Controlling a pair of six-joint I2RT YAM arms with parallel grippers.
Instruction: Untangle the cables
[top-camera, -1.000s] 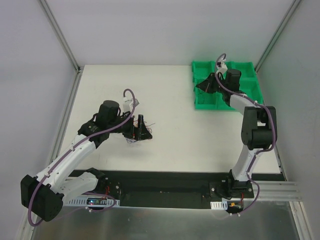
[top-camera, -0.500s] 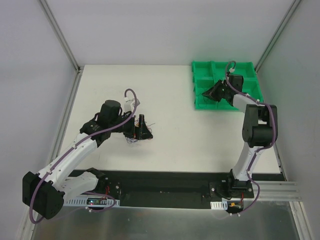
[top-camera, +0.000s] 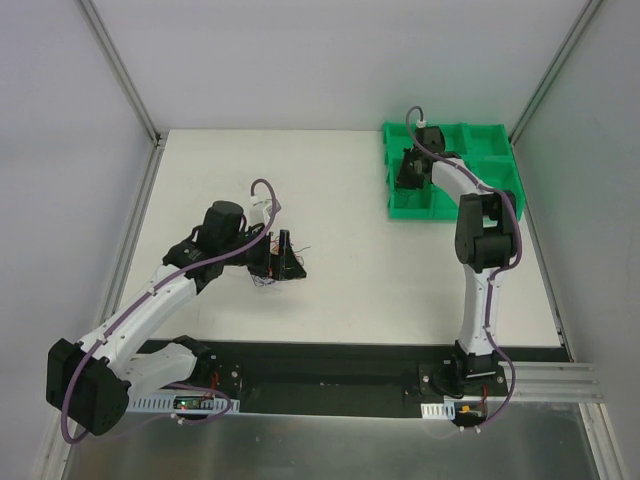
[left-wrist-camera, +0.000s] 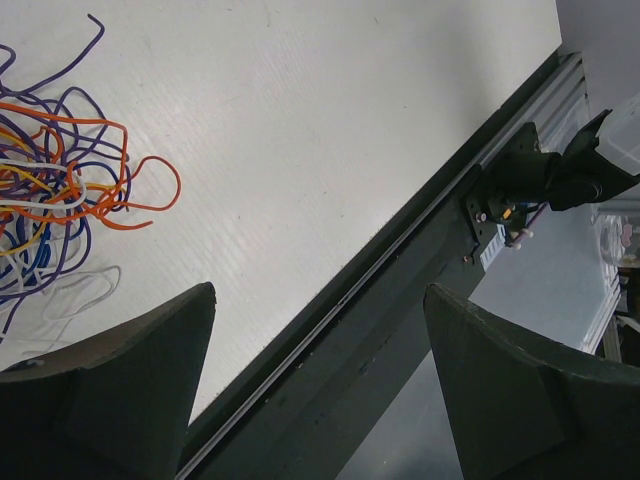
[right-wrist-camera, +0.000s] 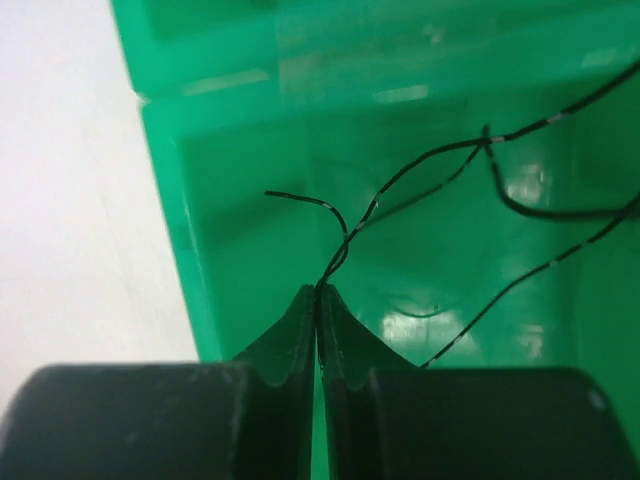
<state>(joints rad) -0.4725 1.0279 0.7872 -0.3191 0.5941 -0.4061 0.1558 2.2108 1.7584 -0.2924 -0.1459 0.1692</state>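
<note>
A knot of thin cables (left-wrist-camera: 55, 190) in orange, purple, white and yellow lies on the white table, at the upper left of the left wrist view. In the top view it (top-camera: 268, 277) sits by my left gripper (top-camera: 285, 258). My left gripper (left-wrist-camera: 315, 300) is open and empty, to the right of the knot. My right gripper (right-wrist-camera: 318, 290) is shut on a thin black cable (right-wrist-camera: 400, 190) and holds it inside a compartment of the green bin (right-wrist-camera: 200, 200). In the top view the right gripper (top-camera: 408, 170) is over the bin's left side (top-camera: 392, 205).
The green bin (top-camera: 500, 135) with several compartments stands at the table's far right. The black rail (left-wrist-camera: 400, 300) at the table's near edge and the right arm's base (left-wrist-camera: 540, 180) show in the left wrist view. Walls close the table left and right.
My right arm has swung left over the green bin, its gripper now over the bin's left compartments. The left arm and the knot have barely moved.
</note>
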